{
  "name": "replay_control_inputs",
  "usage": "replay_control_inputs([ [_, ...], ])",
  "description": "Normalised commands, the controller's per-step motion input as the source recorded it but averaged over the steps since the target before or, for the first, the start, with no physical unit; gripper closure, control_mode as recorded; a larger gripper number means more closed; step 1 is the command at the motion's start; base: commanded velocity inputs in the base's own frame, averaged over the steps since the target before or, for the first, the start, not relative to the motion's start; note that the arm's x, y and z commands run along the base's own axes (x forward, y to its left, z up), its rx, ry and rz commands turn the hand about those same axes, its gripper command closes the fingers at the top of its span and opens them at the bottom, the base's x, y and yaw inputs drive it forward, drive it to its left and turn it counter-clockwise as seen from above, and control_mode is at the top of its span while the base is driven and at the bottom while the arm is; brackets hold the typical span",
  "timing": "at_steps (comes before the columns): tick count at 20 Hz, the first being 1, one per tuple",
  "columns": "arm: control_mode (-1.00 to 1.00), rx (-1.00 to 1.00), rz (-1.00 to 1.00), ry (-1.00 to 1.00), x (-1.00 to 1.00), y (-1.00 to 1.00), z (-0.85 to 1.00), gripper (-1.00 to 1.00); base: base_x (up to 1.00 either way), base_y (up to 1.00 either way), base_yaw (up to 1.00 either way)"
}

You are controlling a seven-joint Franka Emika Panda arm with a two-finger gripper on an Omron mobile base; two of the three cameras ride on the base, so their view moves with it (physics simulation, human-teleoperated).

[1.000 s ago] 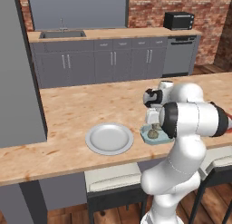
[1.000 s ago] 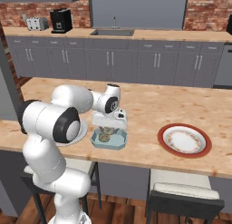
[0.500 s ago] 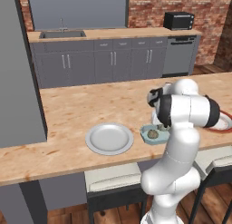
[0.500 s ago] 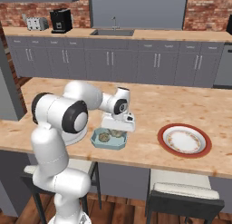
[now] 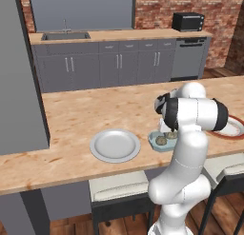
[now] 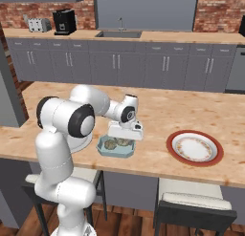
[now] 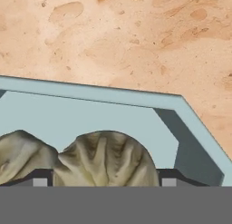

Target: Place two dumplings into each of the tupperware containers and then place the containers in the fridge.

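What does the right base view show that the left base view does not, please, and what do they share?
Right base view alone: the coffee machine and toaster on the back counter, and the whole red-rimmed plate. Left base view alone: the black microwave and the whole plain grey plate. Both: the light blue tupperware container with two dumplings inside, the sink, and the open tool over the container.
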Motion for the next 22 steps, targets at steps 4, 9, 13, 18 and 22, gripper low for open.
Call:
replay_control_inputs([
  [4,-1.0,0.0,0.0,0.0,0.0,0.0,0.0,-1.0,0.0,0.0,0.0],
  [9,-1.0,0.0,0.0,0.0,0.0,0.0,0.0,-1.0,0.0,0.0,0.0],
  [13,-1.0,0.0,-0.01,0.0,-0.02,0.0,0.09,-1.0,0.0,0.0,0.0],
  [18,-1.0,0.0,0.0,0.0,-0.01,0.07,0.4,-1.0,0.0,0.0,0.0],
  [22,-1.0,-0.01,0.0,0.0,-0.08,0.64,0.27,-1.0,0.0,0.0,0.0],
])
